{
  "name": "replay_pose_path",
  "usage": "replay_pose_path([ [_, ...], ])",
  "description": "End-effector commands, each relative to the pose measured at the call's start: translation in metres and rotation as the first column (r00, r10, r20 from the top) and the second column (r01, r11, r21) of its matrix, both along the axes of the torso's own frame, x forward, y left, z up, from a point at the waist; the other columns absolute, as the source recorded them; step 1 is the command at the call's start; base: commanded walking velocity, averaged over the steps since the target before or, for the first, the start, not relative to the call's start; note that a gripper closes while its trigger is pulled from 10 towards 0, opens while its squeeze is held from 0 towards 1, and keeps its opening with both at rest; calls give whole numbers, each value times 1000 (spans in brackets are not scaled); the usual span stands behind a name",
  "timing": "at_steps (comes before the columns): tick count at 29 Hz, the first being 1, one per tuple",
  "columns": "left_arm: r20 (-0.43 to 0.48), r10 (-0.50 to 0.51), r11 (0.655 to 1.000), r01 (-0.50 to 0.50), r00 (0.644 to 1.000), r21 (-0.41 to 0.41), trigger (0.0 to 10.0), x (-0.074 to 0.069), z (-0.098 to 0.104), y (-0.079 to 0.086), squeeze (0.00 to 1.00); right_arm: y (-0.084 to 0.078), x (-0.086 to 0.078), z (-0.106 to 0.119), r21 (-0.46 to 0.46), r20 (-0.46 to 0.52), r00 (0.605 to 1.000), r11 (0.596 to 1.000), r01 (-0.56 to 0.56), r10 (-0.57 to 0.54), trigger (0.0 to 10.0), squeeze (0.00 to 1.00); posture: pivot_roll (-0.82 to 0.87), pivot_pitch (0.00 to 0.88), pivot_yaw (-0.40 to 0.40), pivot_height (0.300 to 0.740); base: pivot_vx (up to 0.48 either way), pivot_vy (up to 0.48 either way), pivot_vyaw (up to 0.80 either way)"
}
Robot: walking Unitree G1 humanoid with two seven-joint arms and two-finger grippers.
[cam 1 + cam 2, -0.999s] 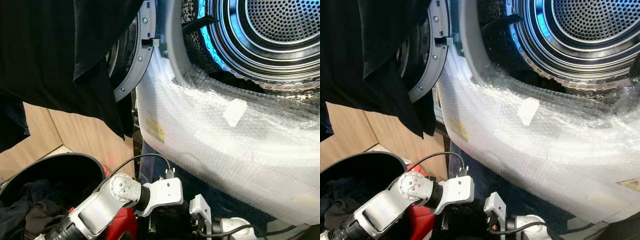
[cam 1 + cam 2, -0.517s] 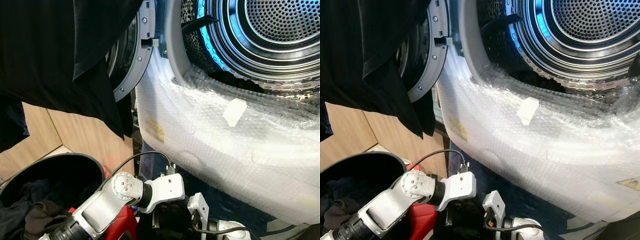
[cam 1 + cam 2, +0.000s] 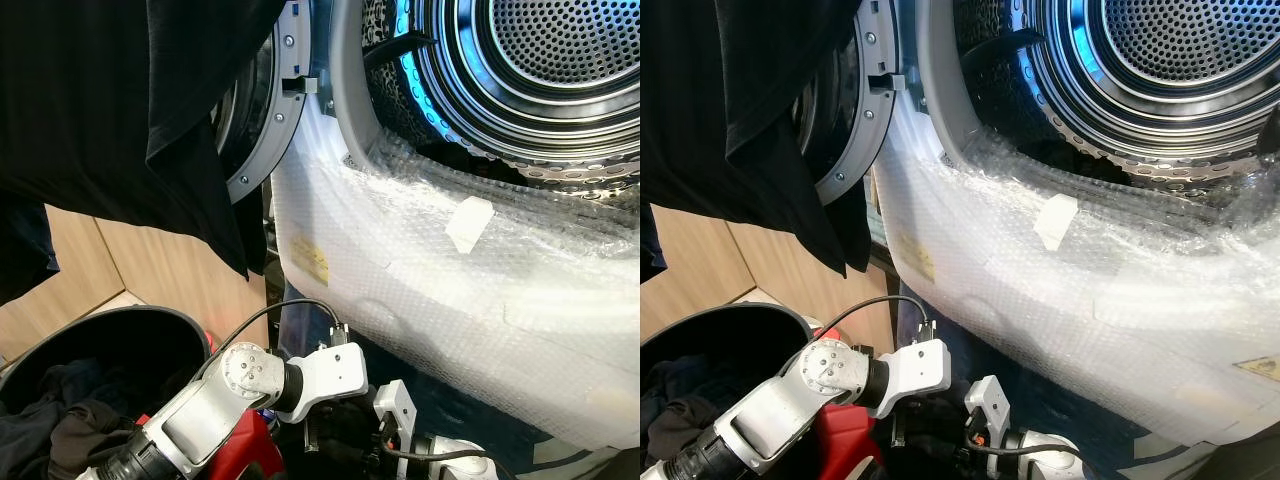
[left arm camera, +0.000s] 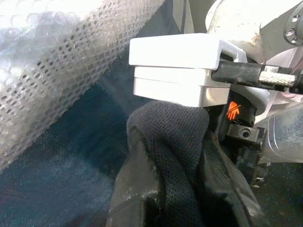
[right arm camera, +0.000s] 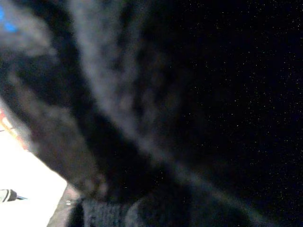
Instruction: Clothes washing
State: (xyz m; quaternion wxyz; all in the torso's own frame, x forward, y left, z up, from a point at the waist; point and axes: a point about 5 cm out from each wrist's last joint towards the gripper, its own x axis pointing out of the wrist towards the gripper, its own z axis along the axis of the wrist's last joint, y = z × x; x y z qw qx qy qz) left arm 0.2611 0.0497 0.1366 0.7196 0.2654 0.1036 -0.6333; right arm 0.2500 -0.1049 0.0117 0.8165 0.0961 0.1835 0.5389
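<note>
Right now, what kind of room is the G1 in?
Probably a home laundry corner. A front-loading washer with its door open shows a bare steel drum, its front wrapped in bubble wrap. A black basket of dark clothes sits beside it, against wood panelling.

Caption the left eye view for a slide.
Open perforated steel washer drum above its bubble-wrapped white front; silver left arm beside round black laundry basket.

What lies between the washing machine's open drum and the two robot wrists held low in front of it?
In the left eye view, the bubble wrap covering the machine's front lies between the drum and the wrists; a taped patch sits on it.
</note>
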Motion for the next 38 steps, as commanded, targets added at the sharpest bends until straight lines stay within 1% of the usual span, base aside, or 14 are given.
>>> replay_pose_path([
  [1,64,-2,998,6,998,-58,0,2,18,-4,0,2,0,-2,-6,-13,1000,1000,0,0,0,0,5,0,-25,740,0,0,0],
  [11,79,30,998,-26,996,-59,0,5,18,1,0,4,1,-2,-7,-5,1000,1000,-3,3,0,0,6,0,-27,740,0,0,0],
  [17,89,68,993,-59,994,-106,0,8,22,-4,0,1,4,1,-11,8,1000,1000,2,-2,0,0,-3,0,-34,740,0,0,0],
  [18,88,78,991,-68,993,-111,510,8,22,-3,0,1,5,1,-9,9,1000,1000,4,-4,0,0,-2,0,-33,740,0,0,0],
  [19,88,85,991,-75,993,-114,510,8,22,-3,0,1,5,1,-8,10,1000,1000,5,-5,0,0,1,0,-33,740,0,0,0],
  [20,86,88,990,-78,992,-115,4118,7,20,-2,0,2,5,1,-8,10,1000,1000,6,-6,0,0,5,0,-34,740,0,0,0],
  [21,83,87,990,-77,993,-115,4275,7,19,-2,988,3,5,1,-8,10,1000,1000,4,-4,0,0,5,0,-34,740,0,0,0],
  [22,79,93,990,-84,993,-110,7569,6,18,-1,1000,4,4,1,-7,10,1000,1000,1,-1,0,0,10,0,-31,740,0,0,0],
  [23,79,97,990,-89,992,-107,9373,6,17,0,1000,4,4,0,-7,9,1000,1000,0,0,0,0,10,0,-31,740,0,0,0],
  [24,77,103,990,-95,992,-102,9882,6,17,2,1000,5,4,0,-6,9,1000,1000,-1,1,0,0,13,0,-30,740,0,0,0],
  [32,73,156,980,-145,985,-135,10000,5,27,15,1000,5,4,-1,-21,15,1000,1000,-2,2,0,0,23,0,-20,740,0,0,0],
  [34,67,206,966,-192,976,-175,10000,3,32,22,1000,2,3,-2,-31,14,1000,999,8,-8,0,0,19,0,-9,740,0,0,0],
  [36,60,230,959,-216,971,-182,10000,2,32,26,1000,0,3,-3,-33,12,1000,999,17,-16,0,0,17,0,-1,740,0,0,0],
  [38,42,321,927,-305,946,-219,10000,0,37,42,1000,-4,0,-6,-40,7,999,999,33,-33,0,0,16,0,10,740,0,0,0],
])
